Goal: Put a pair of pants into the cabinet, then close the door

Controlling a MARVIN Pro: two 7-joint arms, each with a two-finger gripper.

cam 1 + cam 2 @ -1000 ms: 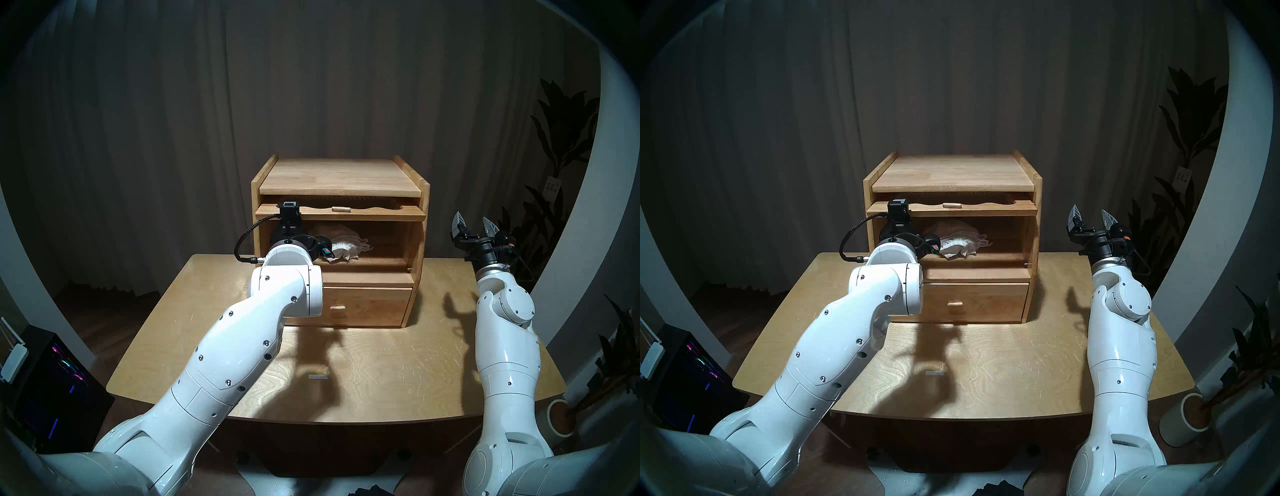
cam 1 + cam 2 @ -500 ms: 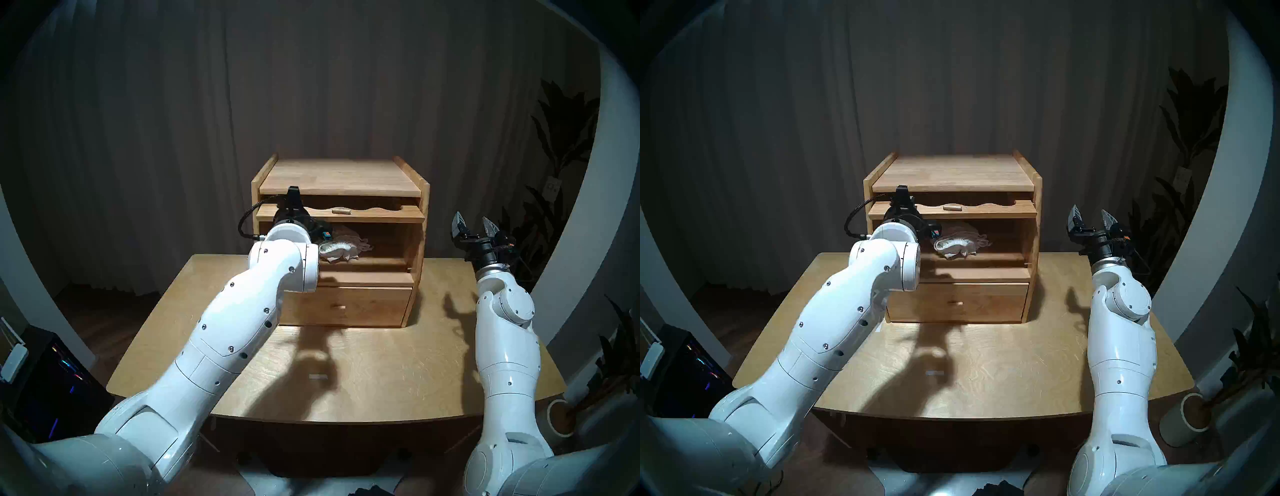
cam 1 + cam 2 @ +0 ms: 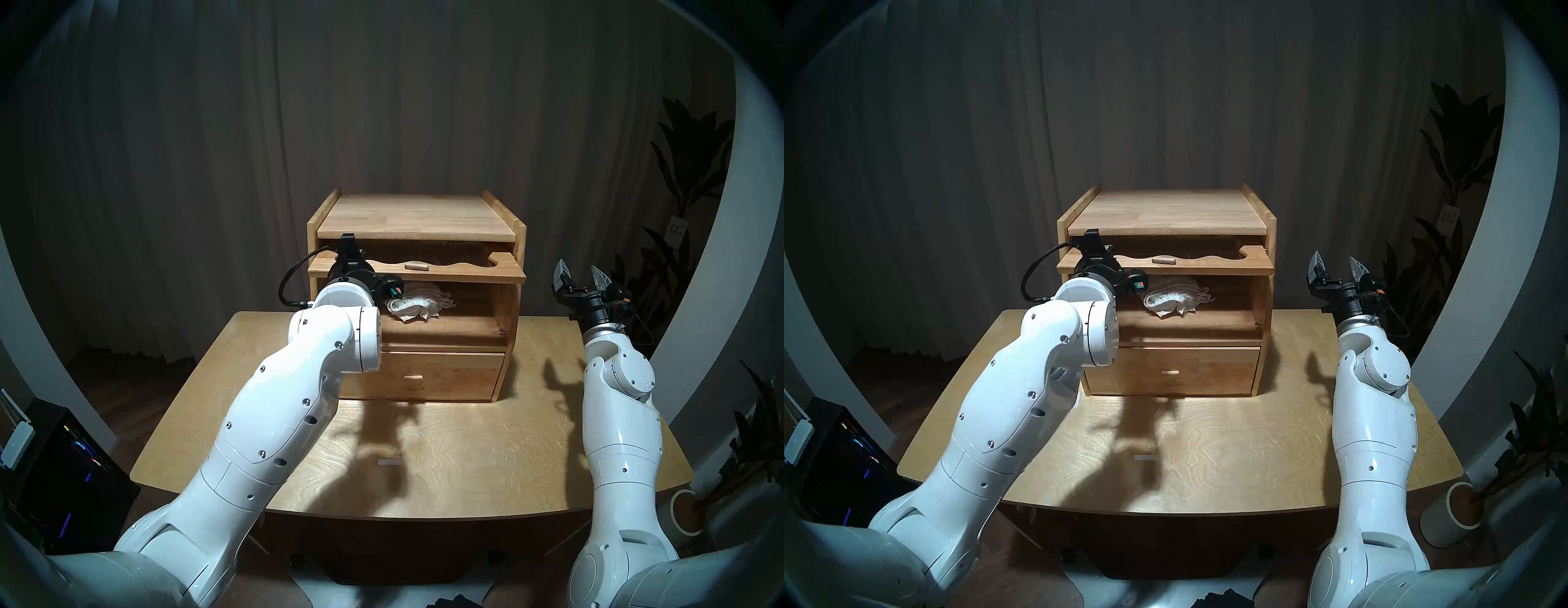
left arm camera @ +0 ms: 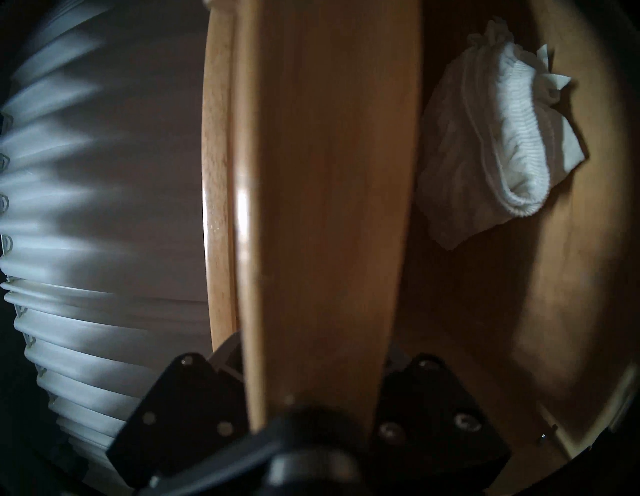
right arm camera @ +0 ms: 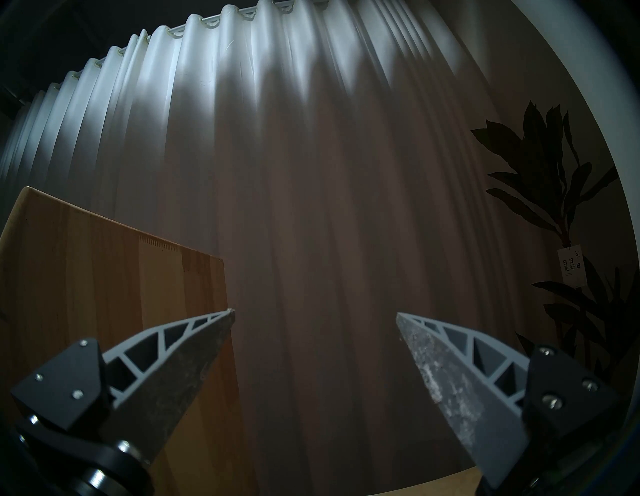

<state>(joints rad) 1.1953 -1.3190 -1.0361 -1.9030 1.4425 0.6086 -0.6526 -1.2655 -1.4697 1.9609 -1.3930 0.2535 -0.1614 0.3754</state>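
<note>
Sitting on the table (image 3: pixel 466 446), the cabinet (image 3: pixel 418 220) holds the pants (image 3: pixel 418 303) inside. Sticking out flat above the pants, the door (image 3: pixel 424 271) runs side to side. The left gripper (image 4: pixel 313 374) pinches the door's left end. The right gripper (image 3: pixel 580 274) waits wide open, holding nothing, right of the cabinet.

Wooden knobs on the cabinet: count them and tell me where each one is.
2. One knob sits mid-way along the door, which lies flat above the open compartment. The other knob is centred on the drawer front below. None seem hidden.
</note>
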